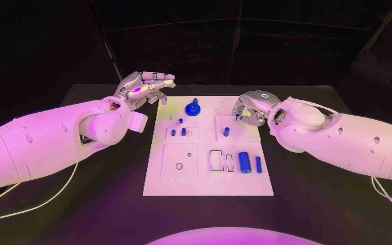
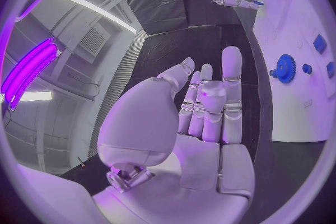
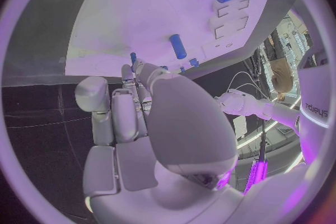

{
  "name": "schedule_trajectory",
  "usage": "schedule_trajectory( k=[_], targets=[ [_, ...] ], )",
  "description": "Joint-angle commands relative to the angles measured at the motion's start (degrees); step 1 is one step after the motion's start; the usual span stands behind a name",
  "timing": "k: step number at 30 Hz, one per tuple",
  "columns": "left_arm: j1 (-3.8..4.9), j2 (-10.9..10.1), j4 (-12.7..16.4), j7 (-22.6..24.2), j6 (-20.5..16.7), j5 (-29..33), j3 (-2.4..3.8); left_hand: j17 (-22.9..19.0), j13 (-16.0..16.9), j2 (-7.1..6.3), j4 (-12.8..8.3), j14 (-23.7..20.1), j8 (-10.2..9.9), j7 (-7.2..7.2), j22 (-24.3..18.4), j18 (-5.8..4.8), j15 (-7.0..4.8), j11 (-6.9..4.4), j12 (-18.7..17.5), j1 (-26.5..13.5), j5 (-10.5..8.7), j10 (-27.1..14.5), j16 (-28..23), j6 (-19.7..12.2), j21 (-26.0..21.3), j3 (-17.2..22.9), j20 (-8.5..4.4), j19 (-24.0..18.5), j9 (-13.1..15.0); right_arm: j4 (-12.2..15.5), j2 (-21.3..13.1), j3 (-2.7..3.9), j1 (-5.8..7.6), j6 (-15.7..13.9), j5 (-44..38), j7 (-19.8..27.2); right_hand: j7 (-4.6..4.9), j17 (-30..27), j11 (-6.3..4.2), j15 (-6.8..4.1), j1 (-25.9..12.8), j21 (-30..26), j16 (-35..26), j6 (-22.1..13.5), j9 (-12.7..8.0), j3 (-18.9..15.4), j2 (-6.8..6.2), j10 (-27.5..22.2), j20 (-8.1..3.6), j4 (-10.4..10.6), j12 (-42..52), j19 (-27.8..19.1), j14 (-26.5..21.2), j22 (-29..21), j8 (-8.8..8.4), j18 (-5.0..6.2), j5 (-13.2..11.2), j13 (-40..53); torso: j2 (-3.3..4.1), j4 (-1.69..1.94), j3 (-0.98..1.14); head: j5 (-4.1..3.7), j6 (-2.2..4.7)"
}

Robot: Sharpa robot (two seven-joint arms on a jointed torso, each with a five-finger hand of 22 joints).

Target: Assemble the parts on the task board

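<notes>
The black tabletop (image 1: pixel 98 199) carries the white task board (image 1: pixel 208 182) between the two arms. The left hand (image 1: pixel 145 89) hangs off the board's far left corner, fingers partly bent, holding nothing; the blue gear (image 1: pixel 192 109) stands on the board just to its inner side. The right hand (image 1: pixel 247 109) sits over the board's far right part with fingers curled downward, and a small blue peg (image 1: pixel 238 117) shows at its fingertips; whether it is pinched or merely touched cannot be told. Nearer the robot from this hand lie a thick blue cylinder (image 1: pixel 244 161) and a slim blue pin (image 1: pixel 259 164). The step in hand seems to be seating the peg: it should be kept upright over its hole and pressed straight down, without tilting, while the left hand keeps clear.
</notes>
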Motion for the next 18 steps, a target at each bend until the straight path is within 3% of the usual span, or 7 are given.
schedule_trajectory(
  k=[1, 7, 15, 18],
  targets=[
    [0.05, -0.2, 0.1, 1.2, 1.7, 0.2, 0.05, 0.0, 0.1, 0.08, 0.0, -0.4, 0.3, 0.02, -0.1, 0.74, 0.15, -0.03, 0.4, -0.5, 0.15, -0.6, 0.1, -0.4, -0.2, -0.2, 0.21, -0.1, 0.0, 1.9, -1.1, 0.07, 0.14, -3.7, 1.1, -0.1, -0.16, 0.0, 0.12, -0.19, -0.7, 0.3, 0.3, 0.4, 0.0, 0.4, 0.05, 0.3, -0.1, -0.1, -0.3, -0.1, 2.1, 0.1, -0.37, -0.71, -0.2, 0.0, -0.01, 0.02, -0.05, 0.31, 0.09],
    [0.05, -0.3, -0.1, 1.7, 2.3, 0.2, 0.06, 0.0, 0.1, -0.18, 0.2, -0.5, 0.3, 0.05, -0.1, 0.74, 0.21, 0.02, 0.6, -0.9, 0.21, -0.8, 0.2, -0.6, -0.3, -0.6, 0.28, -0.1, 0.0, 7.1, -3.3, 0.14, 0.16, -6.9, 2.6, 1.1, -0.16, 0.1, 0.11, -0.19, -1.2, 0.5, 0.5, 0.5, 0.1, 1.0, -0.31, 0.4, -0.11, -0.6, -0.2, 0.0, 2.1, 0.4, -0.36, -0.76, 0.0, 0.1, 0.01, -0.08, 0.07, 0.66, 0.25],
    [0.04, 0.0, -0.4, 1.9, 2.5, 0.2, 0.06, 0.0, 0.1, -0.27, 0.3, -0.5, 0.4, 0.06, -0.1, 0.74, 0.23, 0.04, 0.7, -1.1, 0.23, -0.9, 0.3, -0.7, -0.4, -0.7, 0.3, -0.1, 0.0, 13.6, -4.2, 0.18, 0.17, -8.9, 3.7, 2.4, -0.1, 0.2, 0.15, -0.18, -1.6, 0.6, 0.6, 0.5, 0.1, 1.7, -0.58, 0.4, -0.11, -1.2, -0.2, 0.1, 2.1, 0.6, -0.39, -0.81, 0.4, 0.1, -0.04, 0.1, -0.02, 0.88, 0.18],
    [0.04, 0.1, -0.5, 2.0, 2.5, 0.2, 0.06, 0.0, 0.1, -0.27, 0.3, -0.5, 0.4, 0.06, -0.1, 0.74, 0.23, 0.04, 0.7, -1.1, 0.23, -0.9, 0.3, -0.7, -0.4, -0.7, 0.3, -0.1, 0.0, 14.7, -3.6, 0.17, 0.18, -9.0, 4.3, 2.7, -0.09, 0.3, 0.16, -0.18, -1.7, 0.7, 0.6, 0.5, 0.1, 1.8, -0.6, 0.4, -0.11, -1.2, -0.2, 0.2, 2.2, 0.7, -0.39, -0.82, 0.4, 0.1, -0.09, -0.04, -0.09, 1.46, 0.11]
  ],
)
